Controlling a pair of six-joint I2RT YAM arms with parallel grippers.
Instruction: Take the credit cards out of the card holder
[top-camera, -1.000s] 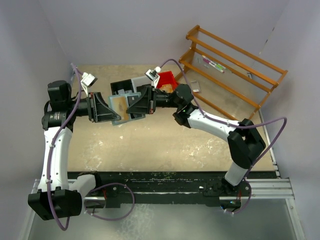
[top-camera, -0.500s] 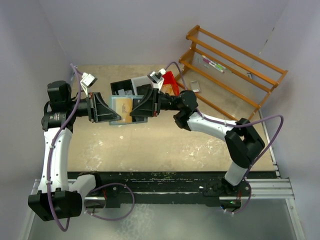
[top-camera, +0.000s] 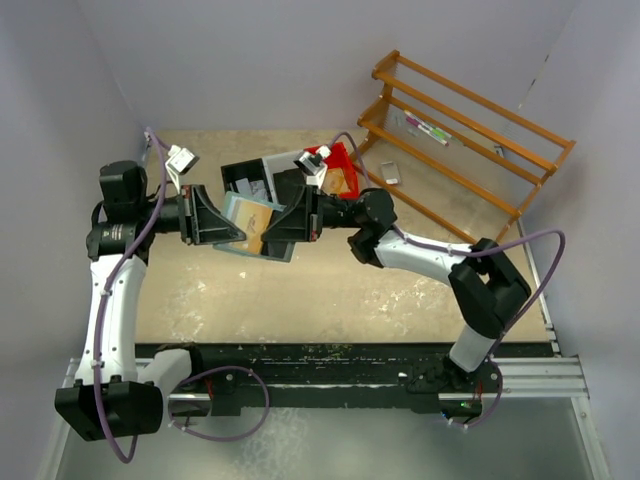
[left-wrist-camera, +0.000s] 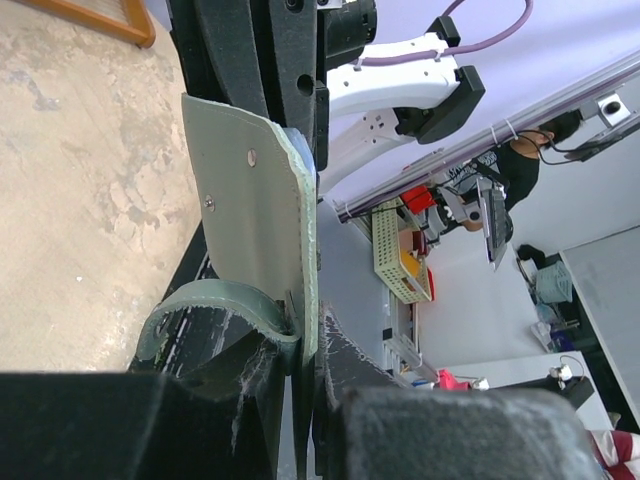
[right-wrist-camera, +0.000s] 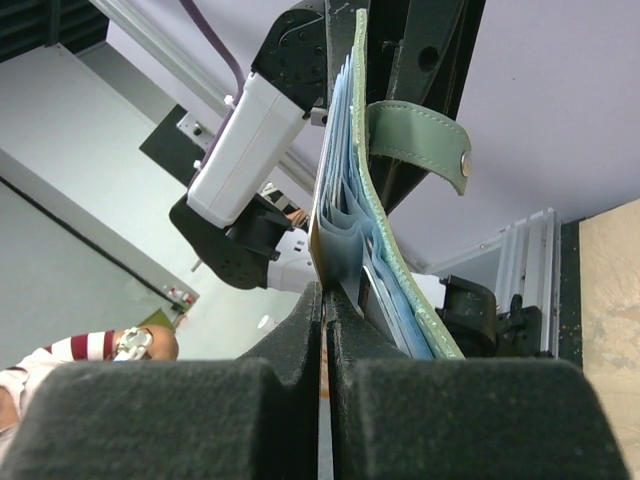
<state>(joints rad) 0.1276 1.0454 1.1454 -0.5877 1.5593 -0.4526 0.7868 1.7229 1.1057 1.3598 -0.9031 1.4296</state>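
Note:
The card holder (top-camera: 243, 212) is a mint-green wallet held in the air between both arms. In the left wrist view its cover (left-wrist-camera: 255, 225) stands on edge, the snap tab (left-wrist-camera: 205, 300) curling beside it. My left gripper (top-camera: 230, 222) (left-wrist-camera: 305, 355) is shut on that cover's edge. The right wrist view shows the clear pocket pages (right-wrist-camera: 345, 215) fanned out beside the green cover (right-wrist-camera: 405, 290). My right gripper (top-camera: 274, 236) (right-wrist-camera: 323, 300) is shut on one thin tan-orange credit card (top-camera: 256, 238) (right-wrist-camera: 320, 290) at the outer side of the pages. Other cards are hidden in the pockets.
A black bin (top-camera: 246, 178) and a red bin (top-camera: 338, 166) sit on the table behind the grippers. A small silver device (top-camera: 390, 175) lies near the wooden rack (top-camera: 470, 125) at the back right, which has a marker (top-camera: 428, 130) on its shelf.
The right gripper opened briefly, shifted nearer, and shut again on the tan card. The left jaws closed tighter on the cover. The holder tilted slightly.

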